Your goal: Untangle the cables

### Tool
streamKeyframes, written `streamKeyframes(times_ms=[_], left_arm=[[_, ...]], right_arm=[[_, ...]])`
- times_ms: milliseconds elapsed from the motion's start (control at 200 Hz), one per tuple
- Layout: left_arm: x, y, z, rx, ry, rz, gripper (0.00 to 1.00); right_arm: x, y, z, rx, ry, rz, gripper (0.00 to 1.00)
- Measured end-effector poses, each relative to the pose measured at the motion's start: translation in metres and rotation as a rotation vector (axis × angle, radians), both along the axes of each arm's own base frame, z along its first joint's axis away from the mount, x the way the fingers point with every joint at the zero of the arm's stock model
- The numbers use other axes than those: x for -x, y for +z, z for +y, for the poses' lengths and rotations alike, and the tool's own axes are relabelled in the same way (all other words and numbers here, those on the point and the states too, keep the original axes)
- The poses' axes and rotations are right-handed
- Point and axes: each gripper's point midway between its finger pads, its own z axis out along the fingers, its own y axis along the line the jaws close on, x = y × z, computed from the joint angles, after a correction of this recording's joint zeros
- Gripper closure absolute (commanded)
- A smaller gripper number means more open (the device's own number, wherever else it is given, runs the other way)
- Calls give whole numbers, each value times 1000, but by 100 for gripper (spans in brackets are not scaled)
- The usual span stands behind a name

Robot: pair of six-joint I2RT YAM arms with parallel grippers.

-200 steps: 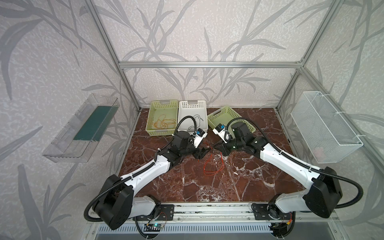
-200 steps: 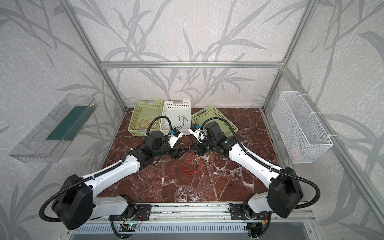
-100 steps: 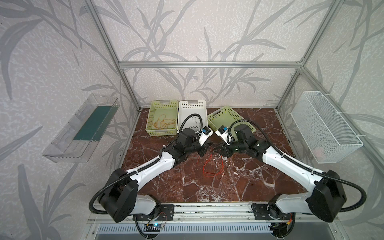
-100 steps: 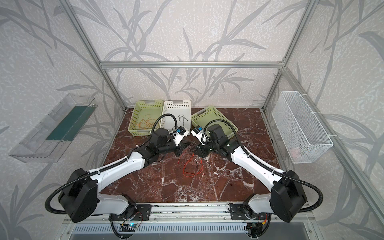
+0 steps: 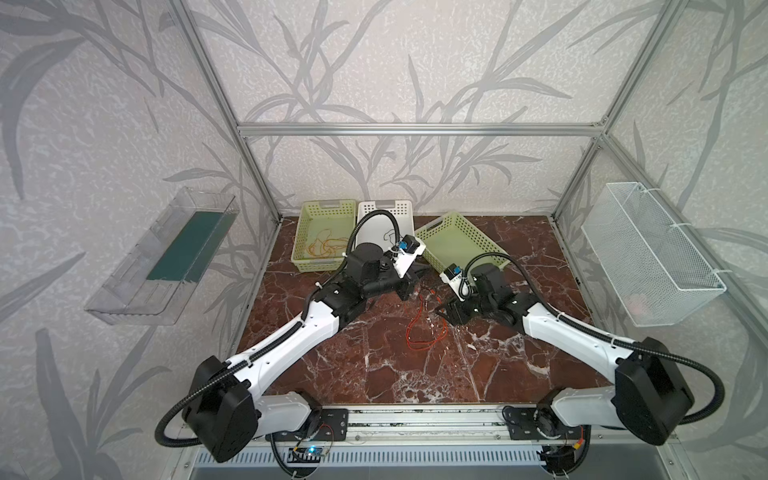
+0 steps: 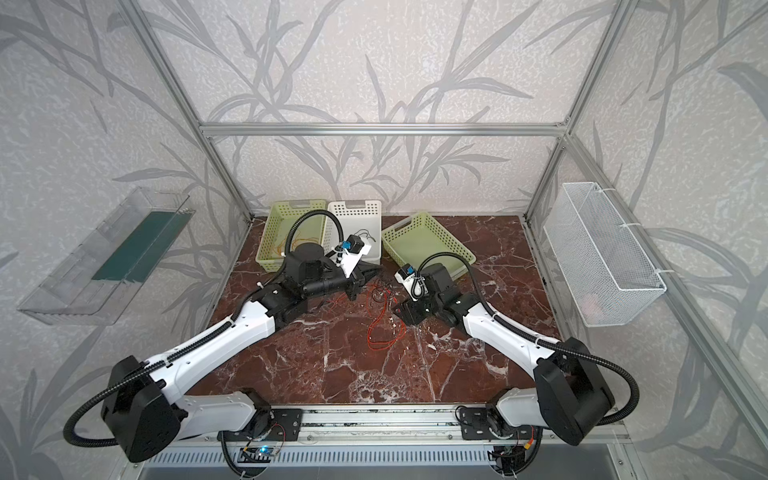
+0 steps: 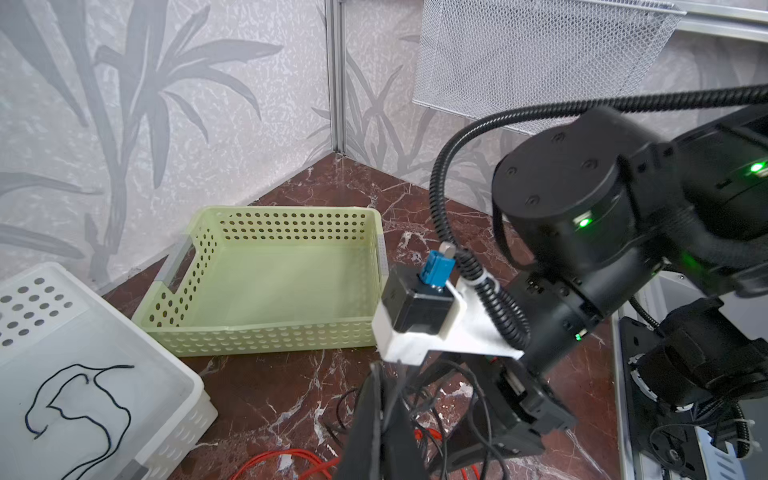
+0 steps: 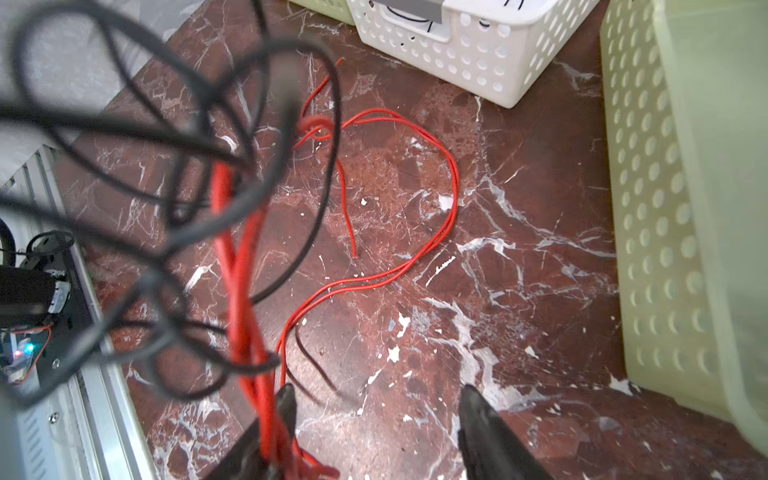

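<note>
A tangle of thin black and red cables [image 5: 424,291] hangs between the two grippers in both top views, and its red loop [image 6: 384,334] trails on the marble floor. My left gripper [image 7: 385,374] is shut on black strands of the tangle, fingers pressed together, and holds them off the floor. My right gripper [image 8: 376,392] is open just to the right of it [image 5: 440,309]. Raised red strands [image 8: 232,257] lie against one of its fingers [image 8: 282,415], with nothing between the jaws. Blurred black loops [image 8: 286,95] hang close to the right wrist camera.
Three baskets stand at the back: a green one [image 5: 305,232] holding an orange cable [image 5: 326,245], a white one [image 7: 183,374] holding a black cable [image 7: 104,367], and an angled green one [image 7: 270,336] close behind the grippers. A wire basket [image 5: 652,257] hangs on the right wall.
My left gripper has shut on the tangle and moved right toward the middle. My right gripper has opened and drawn back to the right and nearer the front.
</note>
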Motion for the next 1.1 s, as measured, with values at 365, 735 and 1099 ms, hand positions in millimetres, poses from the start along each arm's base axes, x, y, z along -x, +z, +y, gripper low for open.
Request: streamKeyframes(times_ms=[365,735,1099], left_arm=[[9,42,7,1,0,-56,100],[-1,99,72,-7,187,-191,100],[-3,95,76,11,181,-142,100]], right_arm=[[-40,-38,-39,8,-230,164,100],[-27,-81,-48,88,-246,310,99],[-28,-18,-45,1,-206,152,35]])
